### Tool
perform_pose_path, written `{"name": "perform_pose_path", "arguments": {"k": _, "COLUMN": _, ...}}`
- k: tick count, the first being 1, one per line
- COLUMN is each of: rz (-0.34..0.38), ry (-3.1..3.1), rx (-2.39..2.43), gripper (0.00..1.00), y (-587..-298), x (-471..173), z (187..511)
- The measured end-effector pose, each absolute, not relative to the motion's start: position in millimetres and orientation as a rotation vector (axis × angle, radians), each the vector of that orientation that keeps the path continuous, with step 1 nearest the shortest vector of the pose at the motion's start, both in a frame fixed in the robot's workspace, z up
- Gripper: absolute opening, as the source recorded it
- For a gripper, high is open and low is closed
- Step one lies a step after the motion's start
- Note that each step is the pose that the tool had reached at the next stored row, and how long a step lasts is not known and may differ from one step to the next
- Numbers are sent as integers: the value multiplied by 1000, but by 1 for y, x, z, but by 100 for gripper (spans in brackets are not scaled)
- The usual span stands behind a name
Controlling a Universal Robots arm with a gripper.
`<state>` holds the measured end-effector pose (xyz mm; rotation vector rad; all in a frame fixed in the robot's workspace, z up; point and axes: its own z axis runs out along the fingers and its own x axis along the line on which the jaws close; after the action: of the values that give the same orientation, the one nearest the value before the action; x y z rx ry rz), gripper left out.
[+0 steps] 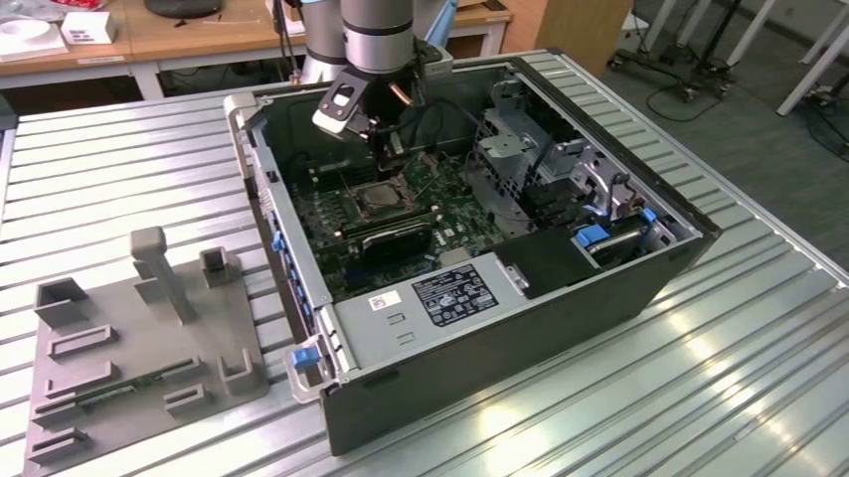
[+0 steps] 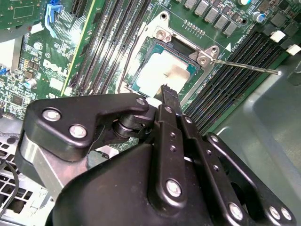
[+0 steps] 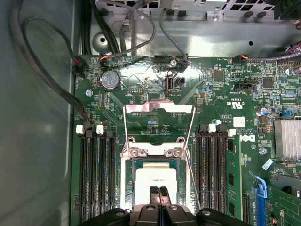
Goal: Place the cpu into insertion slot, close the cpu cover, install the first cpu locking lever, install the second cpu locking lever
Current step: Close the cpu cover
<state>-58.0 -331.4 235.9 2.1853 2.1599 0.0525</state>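
The cpu [image 3: 146,181] [image 2: 157,75], a flat chip with a pale metal top, lies in the insertion slot [image 3: 126,181] [image 1: 376,199] on the green motherboard. The cpu cover [image 3: 159,108], a thin silvery frame, stands swung up and open at its hinge beyond the socket. Thin wire locking levers [image 3: 192,134] [image 2: 244,65] are raised off the board beside the socket. My gripper [image 3: 158,190] [image 2: 167,92] [image 1: 388,149] hangs straight over the cpu. Its black fingers are shut together with nothing between them, and their tips are just above the chip's near half.
Long black memory slots [image 3: 96,174] [image 3: 211,174] flank the socket. Black cables [image 3: 47,80] run along the case wall. A grey drive cage [image 1: 511,149] stands at the exterior view's right of the board, a power supply [image 1: 444,293] at the front. A grey fixture [image 1: 133,338] lies on the table.
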Motion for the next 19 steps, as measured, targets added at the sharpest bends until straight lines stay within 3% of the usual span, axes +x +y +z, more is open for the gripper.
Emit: {"name": "perform_pose_path", "arguments": {"k": 19, "rz": 53, "ry": 2160, "rx": 2185, "gripper": 11, "y": -331, "x": -58, "z": 267}}
